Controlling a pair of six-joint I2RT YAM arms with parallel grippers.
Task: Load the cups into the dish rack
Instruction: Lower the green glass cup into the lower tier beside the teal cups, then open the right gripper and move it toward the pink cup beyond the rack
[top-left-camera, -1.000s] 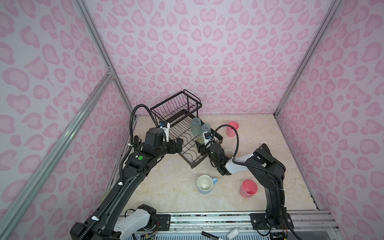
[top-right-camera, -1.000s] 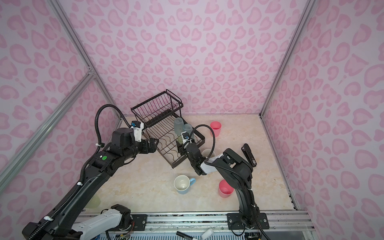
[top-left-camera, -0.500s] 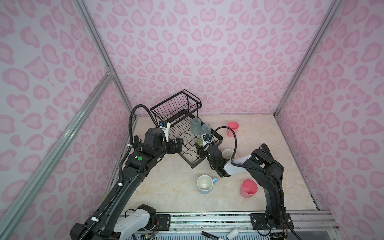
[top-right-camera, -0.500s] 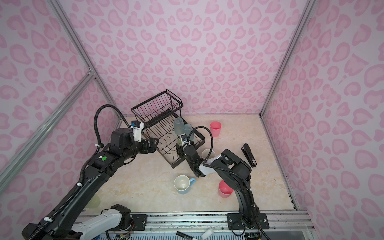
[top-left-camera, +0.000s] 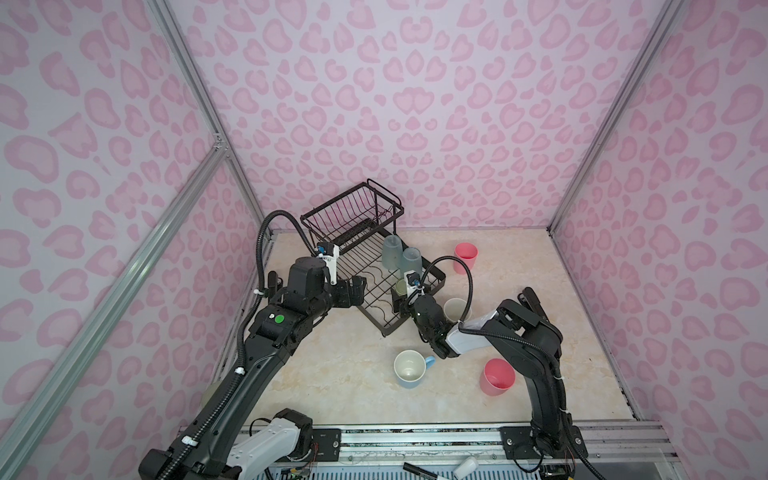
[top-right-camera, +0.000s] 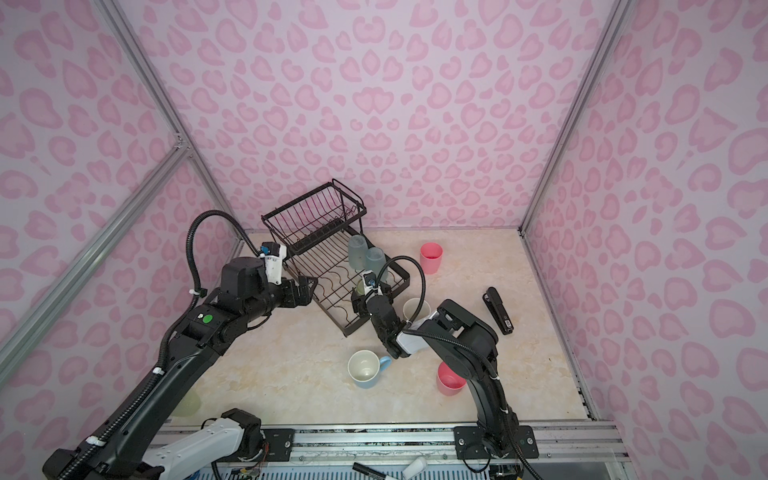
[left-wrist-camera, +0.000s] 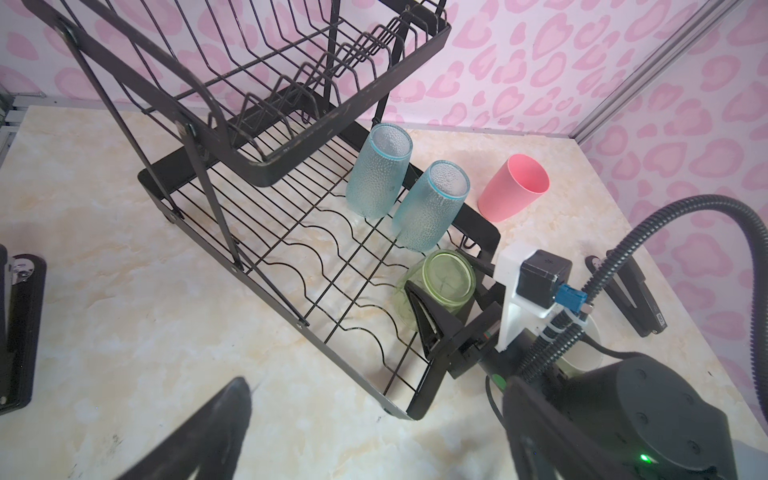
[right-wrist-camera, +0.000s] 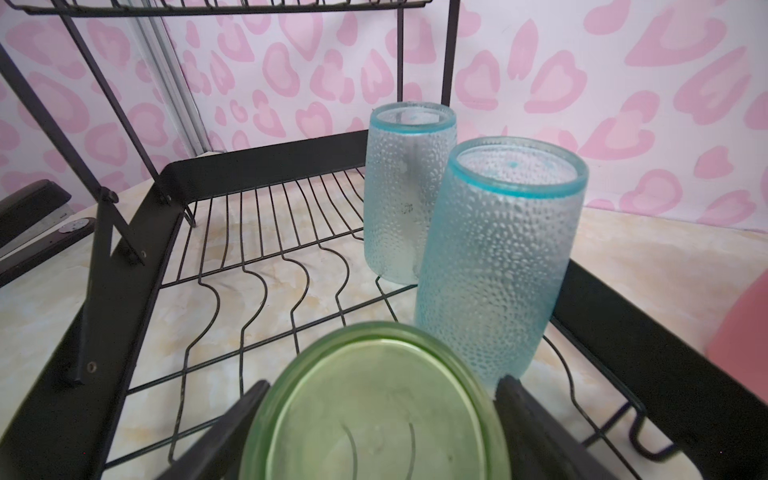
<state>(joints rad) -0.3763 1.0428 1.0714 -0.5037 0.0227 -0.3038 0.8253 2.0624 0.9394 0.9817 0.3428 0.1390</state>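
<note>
The black wire dish rack (top-left-camera: 385, 331) stands at the back left. Two blue-grey tumblers (top-left-camera: 392, 251) (right-wrist-camera: 494, 266) stand upside down in its lower tray. A green tumbler (left-wrist-camera: 446, 280) sits upside down at the tray's near corner. My right gripper (right-wrist-camera: 382, 386) is open, one finger on each side of the green tumbler, close to its wall. My left gripper (top-left-camera: 357, 291) hangs open and empty by the rack's left edge. On the table stand a light-blue mug (top-left-camera: 409, 368), two pink cups (top-left-camera: 465, 255) (top-left-camera: 497, 376) and a pale cup (top-right-camera: 415, 309) behind the right arm.
A black stapler (top-right-camera: 498, 309) lies on the table to the right. Another green tumbler (top-right-camera: 187, 403) shows faintly under the left arm at the front left. The rack's upper basket (top-left-camera: 353, 214) overhangs the tray's far end. A marker lies on the front rail.
The right gripper has pushed a little further into the rack with the green tumbler, and its jaws have widened around it. The left arm has not moved.
</note>
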